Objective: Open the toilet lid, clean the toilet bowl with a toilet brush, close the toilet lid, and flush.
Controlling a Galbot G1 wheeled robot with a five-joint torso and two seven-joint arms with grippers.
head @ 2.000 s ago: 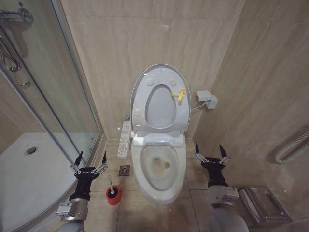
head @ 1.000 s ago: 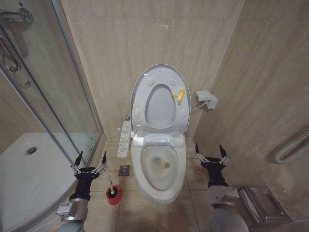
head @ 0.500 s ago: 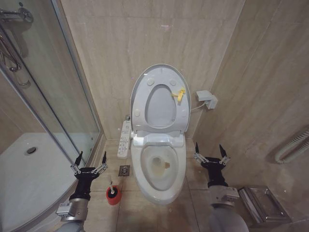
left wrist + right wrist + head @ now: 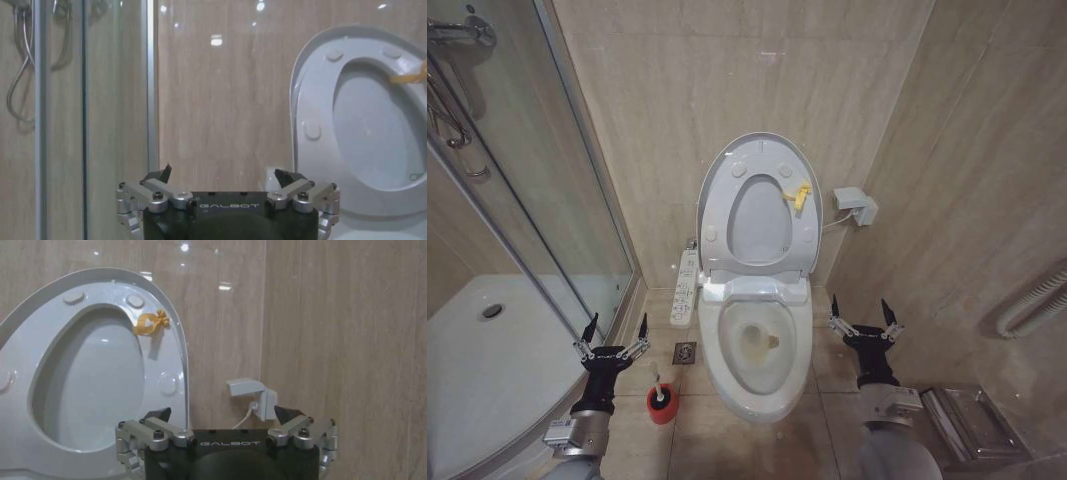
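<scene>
Lid [image 4: 757, 200] up against the wall, seat raised with it, bowl [image 4: 755, 350] exposed. Brush [image 4: 660, 397] stands in its red cup on the floor left of the bowl, just below and right of the left gripper [image 4: 613, 331], jaws wide, empty. Right gripper [image 4: 864, 312] right of the bowl, jaws wide, empty.

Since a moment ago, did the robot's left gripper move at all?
No. The left gripper stays open in the same spot, beside the floor drain and just above the toilet brush in its red cup.
</scene>
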